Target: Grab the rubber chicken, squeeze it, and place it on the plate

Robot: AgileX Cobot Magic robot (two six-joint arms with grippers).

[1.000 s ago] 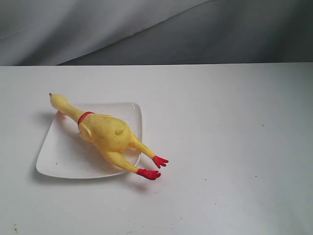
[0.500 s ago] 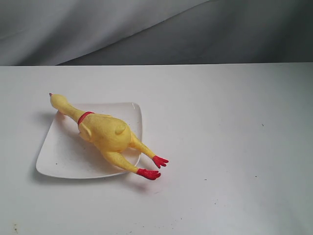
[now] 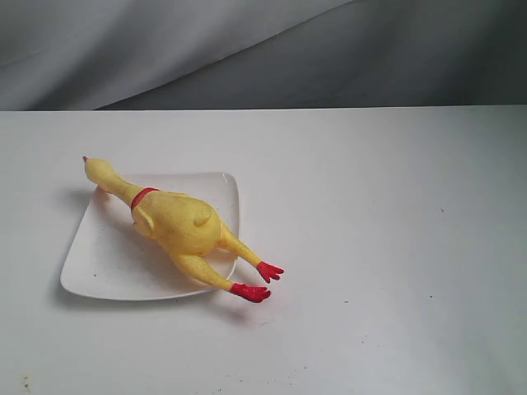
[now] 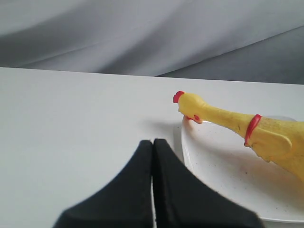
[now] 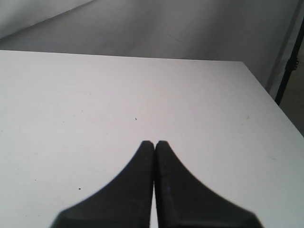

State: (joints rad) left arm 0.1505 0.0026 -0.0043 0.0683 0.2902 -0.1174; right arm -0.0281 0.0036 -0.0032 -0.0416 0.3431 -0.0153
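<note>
**The left tool has come down and stopped: bird on plate, both tools idle**

**Item 1, left tool** (image 4: 153, 141): black, with two fingers pressed flat together and no gap, clenched on nothing. Its wrist view shows it well above the white counter (image 3: 370, 247). It points towards the plate corner under the bird's head, near it but apart.

**Item 2, right tool** (image 5: 155, 142): same build, likewise clenched and empty. It sits over bare counter with none of the task's things in its view. Neither tool shows in the exterior view.

**Item 3, long yellow rubber chicken** (image 3: 181, 226) with red comb, red collar and red feet: lies lengthwise, corner to corner, on item 4.
- The plump body rests in the well.
- Head and comb overhang the far left corner.
- Both feet overhang the near right rim.

**Item 4, shallow glossy white square plate** (image 3: 103, 263) with rounded corners: flat on the counter, left of centre.

**Item 5, grey draped cloth** (image 3: 247, 49): behind the counter.

**Condition:** placing appears done. The step in hand is judged to be standing clear.

**Handling note:**
- Take the left tool up before drawing it back, because a sideways sweep could clip the overhanging head and roll the bird off.
- The rubber is soft and the overhangs are long. The body's weight probably keeps the bird seated, but a knock to the rim might shift it.
- The right tool need do nothing.
</note>
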